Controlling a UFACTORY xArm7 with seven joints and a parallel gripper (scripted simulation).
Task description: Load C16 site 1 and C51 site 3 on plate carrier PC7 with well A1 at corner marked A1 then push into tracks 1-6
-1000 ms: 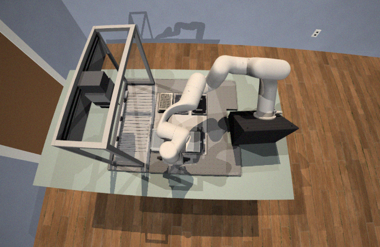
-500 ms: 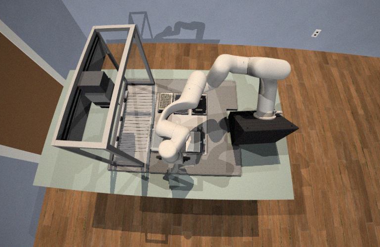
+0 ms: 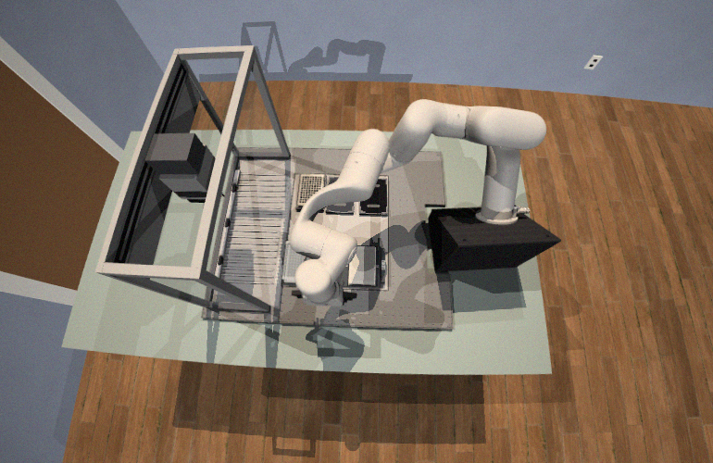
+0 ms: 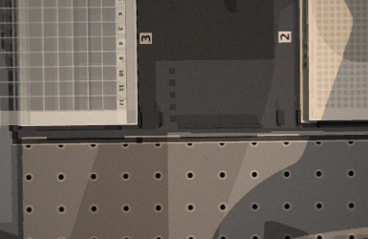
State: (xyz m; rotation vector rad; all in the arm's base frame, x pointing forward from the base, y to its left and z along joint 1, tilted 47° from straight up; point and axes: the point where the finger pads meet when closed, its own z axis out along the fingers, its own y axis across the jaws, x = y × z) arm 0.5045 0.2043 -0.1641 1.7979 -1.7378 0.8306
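The plate carrier PC7 lies on the apron in front of the rails, mostly hidden under my arm. In the wrist view the deep-well block C51 sits on site 3 at the left. Site 2 in the middle is empty. The 384-well plate C16 sits on site 1 at the right, and it also shows in the top view. The 96-well plate C15 sits in the far nest. My gripper hangs open over the carrier's long edge and holds nothing; its fingers are out of the wrist view.
The loading rails run under the instrument frame to the left of the carrier. Two dark empty nests stand beside C15. A perforated plate lies along the carrier's edge. The arm's black base stands at the right.
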